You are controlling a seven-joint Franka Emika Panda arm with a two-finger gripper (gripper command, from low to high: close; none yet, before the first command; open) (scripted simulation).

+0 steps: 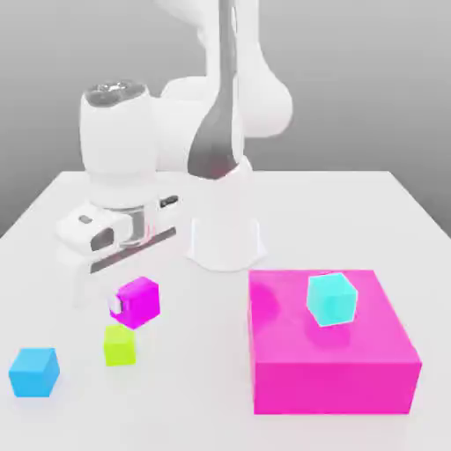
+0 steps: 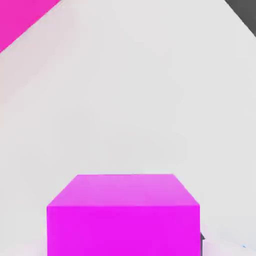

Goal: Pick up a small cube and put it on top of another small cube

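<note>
The small cube (image 1: 138, 301), plain magenta-purple, sits between the fingers of my gripper (image 1: 132, 304), which is shut on it. In the exterior view the white hand hangs just above it, toward that view's left. The cube looks slightly tilted and seems to hover a little off the white table. The other small cube (image 1: 119, 344), lime yellow-green, rests on the table just in front of the held cube and slightly to the exterior view's left, apart from it. In the hand view the magenta cube (image 2: 123, 215) is very close, with bare table beyond it.
A large flat magenta box (image 1: 330, 352) lies at the exterior view's right with a cyan cube (image 1: 332, 299) on top. A small blue cube (image 1: 33, 371) sits at the front left. The arm's white base (image 1: 225, 238) stands behind. A corner of the magenta box (image 2: 20, 17) appears in the hand view.
</note>
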